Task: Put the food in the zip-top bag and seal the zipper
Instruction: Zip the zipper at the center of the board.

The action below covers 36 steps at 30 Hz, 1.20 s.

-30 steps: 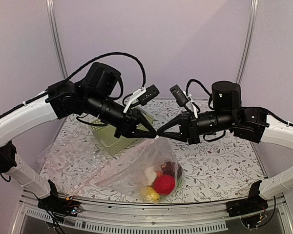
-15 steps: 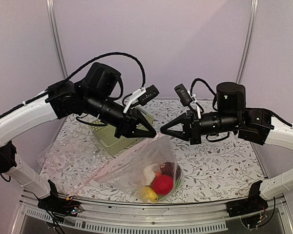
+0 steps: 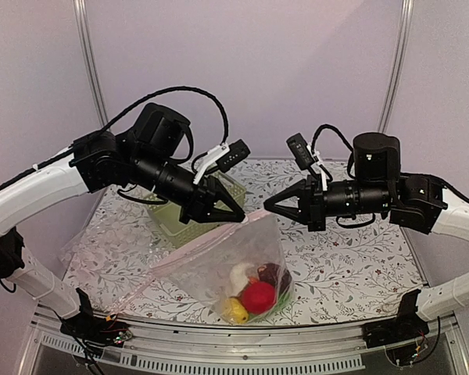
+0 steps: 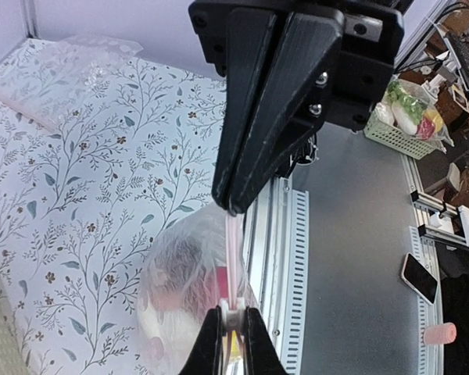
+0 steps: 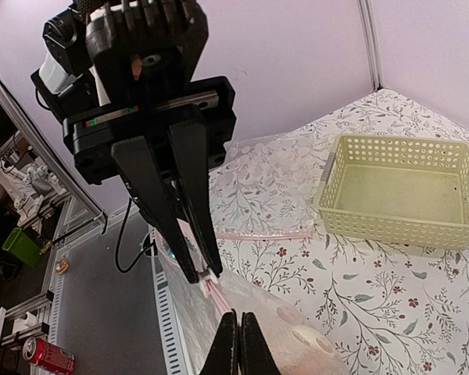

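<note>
The zip-top bag (image 3: 219, 269) hangs between my two grippers, its bottom resting near the table's front edge. Inside lies the food: a red ball (image 3: 258, 295), a yellow piece (image 3: 236, 310), a white piece (image 3: 241, 275) and a dark maroon one (image 3: 275, 273). My left gripper (image 4: 233, 316) is shut on the white slider (image 5: 205, 276). My right gripper (image 5: 238, 315) is shut on the pink zipper (image 4: 233, 258) a short way from the slider. In the top view the left gripper (image 3: 240, 219) and right gripper (image 3: 266, 208) point at each other above the bag.
A light green lattice basket (image 5: 399, 191) stands empty behind the bag. A second clear bag (image 3: 102, 242) with a pink strip lies flat on the left of the floral tablecloth. The metal front rail (image 3: 242, 344) runs just below the hanging bag.
The right gripper has closed fully and drawn back to the right, away from the left gripper. The fingertips met a second ago; now a short stretch of zipper spans the gap.
</note>
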{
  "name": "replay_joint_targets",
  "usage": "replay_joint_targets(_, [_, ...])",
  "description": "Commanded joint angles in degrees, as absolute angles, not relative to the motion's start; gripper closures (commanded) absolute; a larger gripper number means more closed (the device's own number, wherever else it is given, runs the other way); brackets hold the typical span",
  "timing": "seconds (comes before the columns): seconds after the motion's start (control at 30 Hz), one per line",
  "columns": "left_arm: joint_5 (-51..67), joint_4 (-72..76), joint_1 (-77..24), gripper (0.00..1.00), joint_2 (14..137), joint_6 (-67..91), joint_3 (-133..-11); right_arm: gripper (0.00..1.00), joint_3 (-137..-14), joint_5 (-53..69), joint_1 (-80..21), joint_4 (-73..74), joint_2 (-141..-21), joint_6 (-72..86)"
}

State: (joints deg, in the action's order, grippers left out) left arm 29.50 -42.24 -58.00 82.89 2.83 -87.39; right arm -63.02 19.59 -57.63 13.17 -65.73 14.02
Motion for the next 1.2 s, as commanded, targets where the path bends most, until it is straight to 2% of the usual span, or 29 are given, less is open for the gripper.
replay_joint_targets(0.0, [28.5, -50.1, -56.8, 1.00, 80.5, 1.5, -85.8, 1.00, -62.8, 10.4, -57.1, 16.7, -62.6, 11.5])
replay_joint_targets(0.47, [26.9, -53.9, -56.3, 1.00, 79.0, 0.9, -84.8, 1.00, -64.5, 1.0, -57.2, 21.9, -61.3, 7.8])
replay_joint_targets(0.93, [24.2, -56.7, -55.7, 1.00, 77.5, 1.0, -84.4, 1.00, -65.0, -21.5, -57.1, 23.3, -60.9, 7.9])
replay_joint_targets(1.17, [23.0, -58.1, -55.4, 1.00, 77.1, 0.8, -84.4, 1.00, -65.7, -25.9, -55.4, 23.9, -62.1, 7.8])
